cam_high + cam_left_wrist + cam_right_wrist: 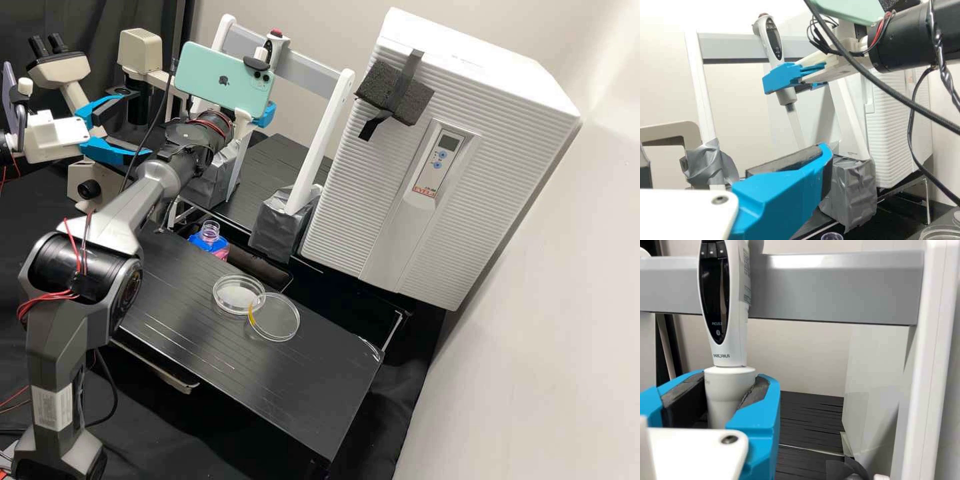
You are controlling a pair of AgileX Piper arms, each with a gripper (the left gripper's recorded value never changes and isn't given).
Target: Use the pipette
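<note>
Pipette (722, 305) at rack (830, 287), right tool (722, 392) clenched on its collar; left tool (130, 128) released. Skewed grip could snag rack on lift.

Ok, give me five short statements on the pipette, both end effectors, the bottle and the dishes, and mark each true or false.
1. The right end effector has its fingers on either side of the pipette. True.
2. The left end effector holds the bottle. False: it is open and empty, well apart from the bottle.
3. The bottle is capped. False: its mouth is open.
4. Two clear dishes lie on the black tray. True.
5. The pipette lies flat on the tray. False: it stands upright at the rack.
</note>
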